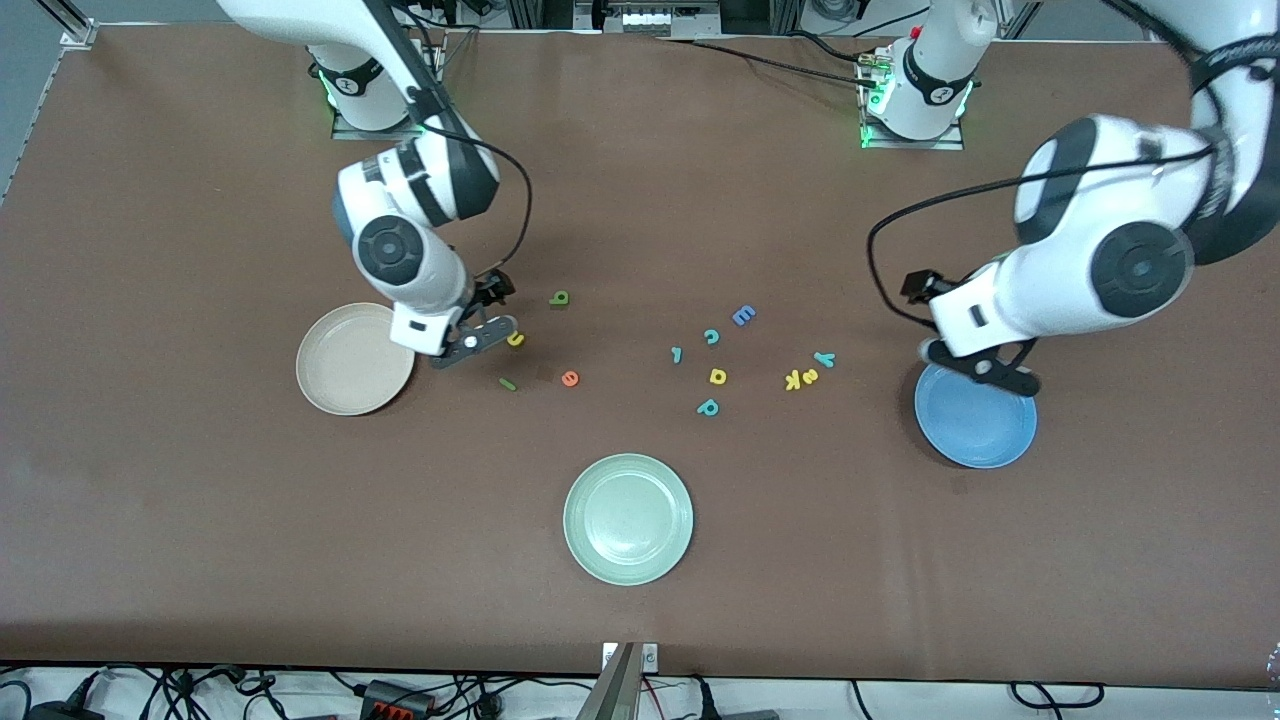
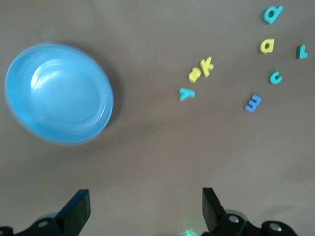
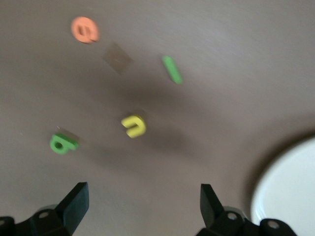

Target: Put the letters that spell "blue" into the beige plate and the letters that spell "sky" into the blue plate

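My right gripper (image 1: 488, 315) (image 3: 142, 199) hangs open and empty over the table between the beige plate (image 1: 355, 358) (image 3: 290, 191) and the "blue" letters. These are the olive-green b (image 1: 560, 298) (image 3: 62, 143), yellow u (image 1: 515, 339) (image 3: 134, 126), green bar l (image 1: 508, 383) (image 3: 172, 69) and orange e (image 1: 570, 378) (image 3: 85, 29). My left gripper (image 1: 980, 368) (image 2: 144, 204) is open and empty over the blue plate's (image 1: 975, 415) (image 2: 59, 93) rim nearest the arm bases. Teal y (image 1: 824, 359) (image 2: 186, 93), yellow-green s (image 1: 810, 375) (image 2: 194, 74) and yellow k (image 1: 793, 379) (image 2: 206, 65) lie beside that plate.
A pale green plate (image 1: 628, 518) sits nearer the front camera, mid-table. Spare letters lie in the middle: blue m (image 1: 743, 316) (image 2: 253, 103), teal c (image 1: 711, 336) (image 2: 275, 77), teal l (image 1: 677, 354), yellow a (image 1: 718, 376) (image 2: 267, 45), teal p (image 1: 708, 407).
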`<state>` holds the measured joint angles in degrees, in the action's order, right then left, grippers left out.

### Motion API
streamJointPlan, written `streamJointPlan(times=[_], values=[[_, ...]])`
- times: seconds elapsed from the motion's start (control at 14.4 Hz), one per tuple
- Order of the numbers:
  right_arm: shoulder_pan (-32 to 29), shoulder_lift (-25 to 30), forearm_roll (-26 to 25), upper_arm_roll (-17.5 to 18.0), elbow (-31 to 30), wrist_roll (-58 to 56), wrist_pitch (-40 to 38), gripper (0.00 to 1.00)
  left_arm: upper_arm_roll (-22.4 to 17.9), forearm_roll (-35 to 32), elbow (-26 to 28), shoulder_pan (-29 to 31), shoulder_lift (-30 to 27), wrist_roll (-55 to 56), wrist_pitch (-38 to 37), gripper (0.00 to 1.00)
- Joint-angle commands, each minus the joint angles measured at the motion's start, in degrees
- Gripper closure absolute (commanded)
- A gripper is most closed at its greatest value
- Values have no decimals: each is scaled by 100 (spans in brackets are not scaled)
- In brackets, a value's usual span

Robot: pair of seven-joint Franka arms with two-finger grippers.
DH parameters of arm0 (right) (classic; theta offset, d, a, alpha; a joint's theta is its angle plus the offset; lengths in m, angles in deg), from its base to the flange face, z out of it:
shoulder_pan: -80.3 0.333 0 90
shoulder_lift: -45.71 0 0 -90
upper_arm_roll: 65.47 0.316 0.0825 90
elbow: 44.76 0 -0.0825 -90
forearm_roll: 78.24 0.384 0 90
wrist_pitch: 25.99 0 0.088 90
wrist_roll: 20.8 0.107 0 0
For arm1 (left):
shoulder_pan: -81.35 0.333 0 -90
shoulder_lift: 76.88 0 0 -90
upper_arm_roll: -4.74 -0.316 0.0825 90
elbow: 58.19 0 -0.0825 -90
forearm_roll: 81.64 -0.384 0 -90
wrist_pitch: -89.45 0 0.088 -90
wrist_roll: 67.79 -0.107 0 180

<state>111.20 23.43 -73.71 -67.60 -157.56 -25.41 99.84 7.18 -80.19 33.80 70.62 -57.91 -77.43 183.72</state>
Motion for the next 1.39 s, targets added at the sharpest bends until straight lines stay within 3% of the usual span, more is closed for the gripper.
streamJointPlan(times=[0.0, 0.07, 0.21, 0.35, 0.62, 0.76, 0.97, 1.32], values=[[162, -268, 4, -51, -5, -214, 467, 0, 2, 31, 125, 44, 361, -372, 644, 0], [162, -347, 3, -51, -5, -355, 582, 0, -6, 40, 152, 44, 458, -320, 785, 0], [162, -488, 3, -51, -5, -496, 679, 12, -6, 31, 230, 53, 660, -143, 1092, 0], [188, -585, -14, -51, -22, -636, 846, 16, 20, 31, 528, 1, 713, -510, 1505, 0], [197, -787, -5, -51, -14, -839, 1224, 21, 81, -13, 1906, -61, 670, -2302, 3883, 0], [267, -831, -5, -51, -22, -839, 1295, 23, 90, -30, 2382, -201, 670, -2428, 4536, 0], [294, -840, -14, -51, -57, -944, 1286, 29, 81, -39, 2604, -456, 783, -2420, 5135, 0], [294, -840, -23, -60, -154, -1059, 1330, 37, 81, -39, 2543, -650, 915, -2420, 5190, 5]])
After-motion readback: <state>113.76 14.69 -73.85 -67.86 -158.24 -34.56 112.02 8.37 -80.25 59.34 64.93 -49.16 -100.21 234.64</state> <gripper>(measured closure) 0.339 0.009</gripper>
